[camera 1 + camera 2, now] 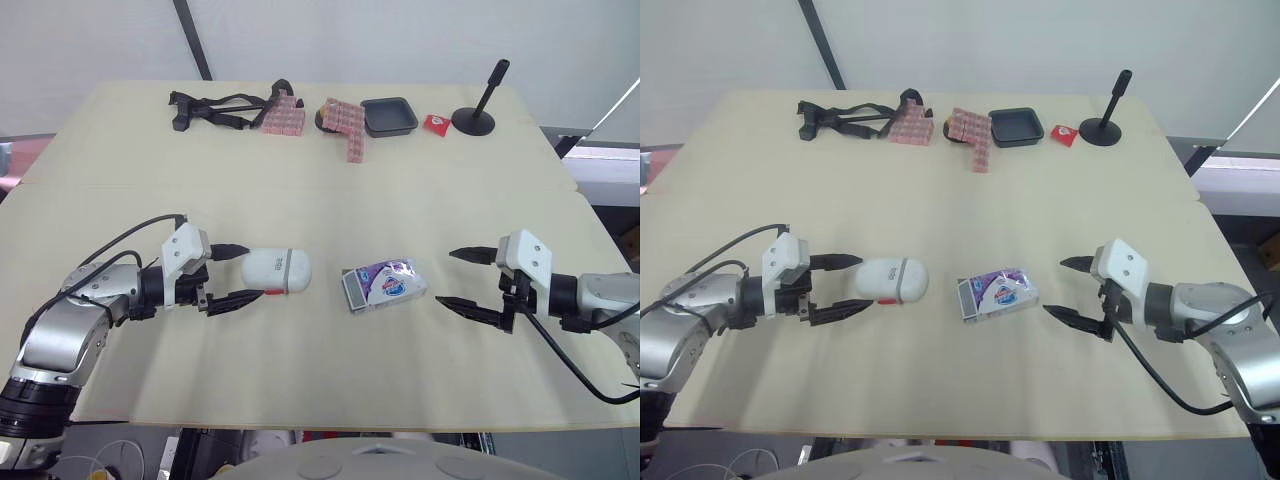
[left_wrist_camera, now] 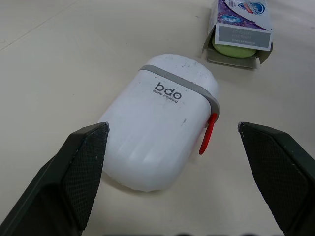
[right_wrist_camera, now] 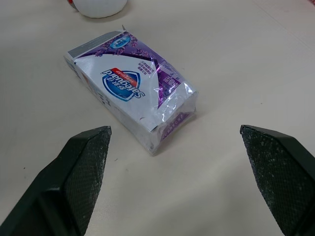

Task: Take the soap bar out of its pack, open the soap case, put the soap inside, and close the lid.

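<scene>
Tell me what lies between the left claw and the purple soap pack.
The white oval plastic soap case lies between the open left claw and the purple cardboard soap pack, apart from the pack, as the left eye view shows.

Near side: 1 case point(image 1: 280, 268), 1 pack point(image 1: 387, 283). Arms: L gripper point(image 1: 253, 272) + R gripper point(image 1: 445, 277) = 2. Far edge: 1 tray point(image 1: 392, 130), 1 stand point(image 1: 474, 122), 1 red packet point(image 1: 437, 123), 2 pink block piles point(image 1: 283, 118) point(image 1: 345, 122), 1 strap point(image 1: 215, 108).

Table point(image 1: 330, 205) with soap case point(image 1: 275, 270), pack point(image 1: 386, 283)
</scene>
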